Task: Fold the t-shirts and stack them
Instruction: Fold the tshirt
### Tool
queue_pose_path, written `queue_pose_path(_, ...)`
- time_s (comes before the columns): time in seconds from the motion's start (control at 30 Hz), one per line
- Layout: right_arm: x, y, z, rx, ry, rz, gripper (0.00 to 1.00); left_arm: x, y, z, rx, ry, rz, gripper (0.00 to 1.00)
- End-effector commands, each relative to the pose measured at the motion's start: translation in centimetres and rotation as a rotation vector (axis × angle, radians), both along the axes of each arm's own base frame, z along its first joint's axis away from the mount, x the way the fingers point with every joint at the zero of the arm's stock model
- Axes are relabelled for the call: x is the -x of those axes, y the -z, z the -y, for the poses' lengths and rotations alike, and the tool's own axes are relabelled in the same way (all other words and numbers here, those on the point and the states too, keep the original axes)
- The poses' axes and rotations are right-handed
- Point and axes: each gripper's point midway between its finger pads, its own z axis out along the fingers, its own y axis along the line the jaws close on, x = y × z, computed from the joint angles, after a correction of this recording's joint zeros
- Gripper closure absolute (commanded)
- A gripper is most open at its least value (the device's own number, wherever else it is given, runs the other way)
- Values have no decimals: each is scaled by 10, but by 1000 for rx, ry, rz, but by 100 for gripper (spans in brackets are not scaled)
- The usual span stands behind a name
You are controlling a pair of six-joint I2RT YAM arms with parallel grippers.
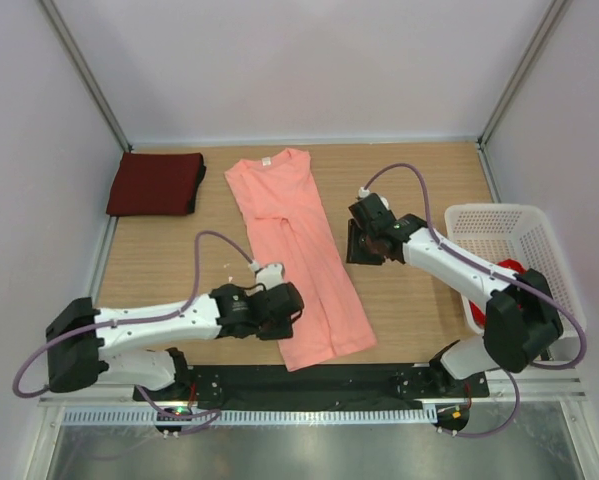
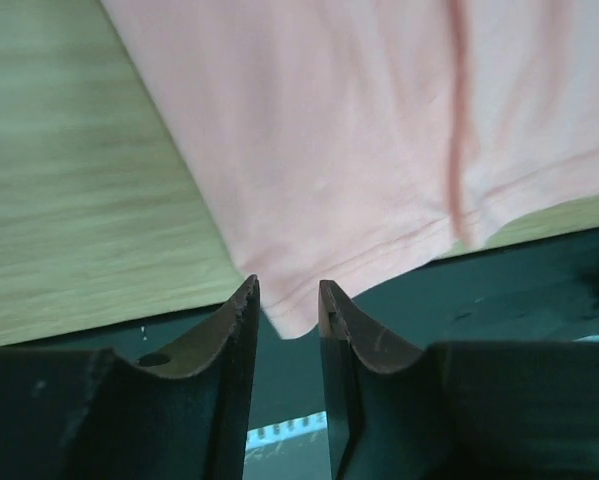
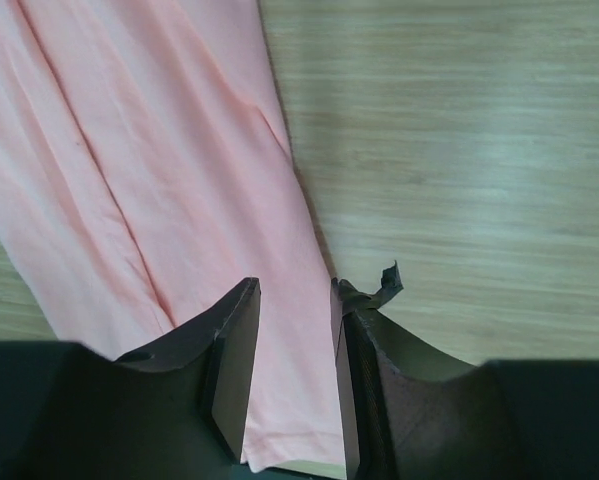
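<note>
The salmon-pink t-shirt [image 1: 299,250] lies as a long, lengthwise-folded strip down the middle of the table, collar at the back. The dark maroon t-shirt [image 1: 156,184] lies folded at the back left. The bright red t-shirt [image 1: 510,267] shows only partly inside the basket. My left gripper [image 1: 293,301] is open at the pink shirt's left edge near the hem; in the left wrist view [image 2: 287,290] the hem corner [image 2: 291,322] lies between its tips. My right gripper [image 1: 355,244] is open over the shirt's right edge, with pink cloth [image 3: 159,180] below its tips [image 3: 294,288].
A white perforated basket [image 1: 479,222] stands at the right edge of the wooden table [image 1: 419,180]. A black mat [image 1: 309,382] runs along the near edge, and the pink hem reaches it. Grey walls close in the back and both sides.
</note>
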Motion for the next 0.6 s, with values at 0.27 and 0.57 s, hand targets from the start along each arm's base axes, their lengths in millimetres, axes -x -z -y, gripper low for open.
queue_pose_path(0.27, -57, -51, -26, -65, 6, 190, 58, -193, -117, -67, 64, -320, 368, 64)
queue_pose_path(0.57, -41, -28, -12, -25, 5, 156, 58, -328, -85, -97, -68, -487, 284, 73)
